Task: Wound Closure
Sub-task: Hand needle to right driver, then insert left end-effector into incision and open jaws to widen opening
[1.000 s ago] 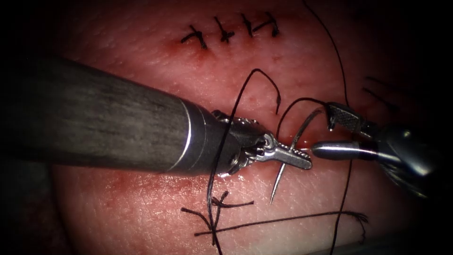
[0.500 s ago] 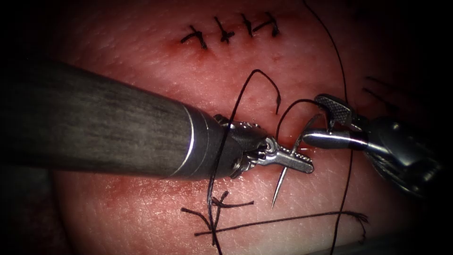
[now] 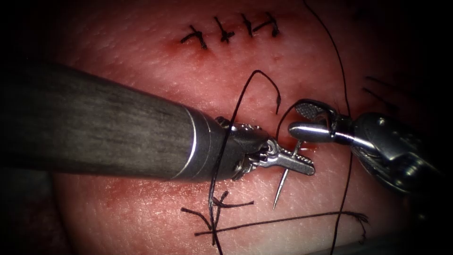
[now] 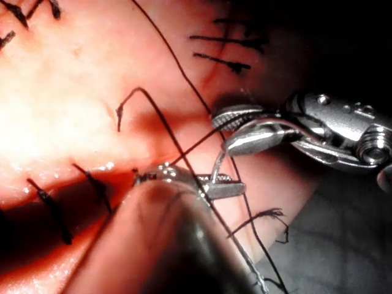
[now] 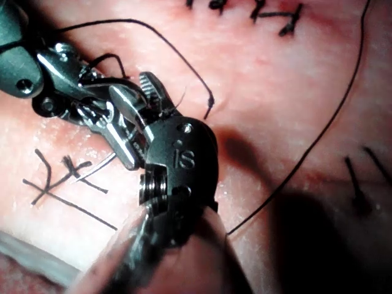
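Endoscope view: left arm's steel tool [image 3: 296, 161] clamps the thin curved silver needle [image 3: 284, 182] mid-curve, tip free over bare pink tissue [image 3: 141, 208]. Right arm's steel tool [image 3: 302, 119], jaws parted, straddles the needle's upper end.

Left wrist view: black thread [image 4: 171, 131] crosses the clamped jaws.

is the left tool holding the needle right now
Yes, the left tool has its jaws shut on the needle near mid-curve, its point free above the tissue.

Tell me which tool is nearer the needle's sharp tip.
Left. The left tool is shut on the needle mid-curve, just above the tip; the open right tool straddles its upper end.
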Action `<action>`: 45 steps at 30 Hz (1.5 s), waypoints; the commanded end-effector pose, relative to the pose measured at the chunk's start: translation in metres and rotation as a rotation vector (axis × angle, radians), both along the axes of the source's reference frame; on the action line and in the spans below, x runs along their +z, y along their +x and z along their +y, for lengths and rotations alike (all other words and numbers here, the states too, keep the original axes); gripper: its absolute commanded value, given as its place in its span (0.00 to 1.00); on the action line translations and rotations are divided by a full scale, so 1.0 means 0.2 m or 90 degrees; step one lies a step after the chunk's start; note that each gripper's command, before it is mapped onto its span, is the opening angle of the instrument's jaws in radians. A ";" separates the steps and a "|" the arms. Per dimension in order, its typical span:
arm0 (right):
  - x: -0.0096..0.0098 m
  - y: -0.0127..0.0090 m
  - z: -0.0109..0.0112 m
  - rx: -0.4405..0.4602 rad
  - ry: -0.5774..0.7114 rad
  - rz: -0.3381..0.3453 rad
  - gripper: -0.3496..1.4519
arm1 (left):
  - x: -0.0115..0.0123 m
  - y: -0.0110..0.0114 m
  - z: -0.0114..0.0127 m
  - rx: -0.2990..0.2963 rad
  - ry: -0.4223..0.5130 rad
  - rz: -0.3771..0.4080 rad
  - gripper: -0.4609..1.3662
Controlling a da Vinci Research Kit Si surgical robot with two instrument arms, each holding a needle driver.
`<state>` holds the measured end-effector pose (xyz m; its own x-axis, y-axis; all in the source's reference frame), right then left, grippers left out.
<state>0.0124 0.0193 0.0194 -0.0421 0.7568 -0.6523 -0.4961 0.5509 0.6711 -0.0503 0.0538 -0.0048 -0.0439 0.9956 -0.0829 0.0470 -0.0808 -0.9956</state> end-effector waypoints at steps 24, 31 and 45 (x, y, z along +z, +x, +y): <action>-0.005 -0.005 0.005 -0.092 -0.157 -0.062 0.00 | -0.003 0.001 -0.001 -0.006 -0.042 -0.004 0.87; -0.006 -0.014 0.008 -0.100 -0.174 -0.084 0.00 | -0.006 0.008 -0.004 0.017 -0.074 0.004 0.88; -0.011 -0.027 0.009 -0.105 -0.174 -0.091 0.00 | -0.008 0.023 -0.010 0.043 -0.145 -0.005 0.68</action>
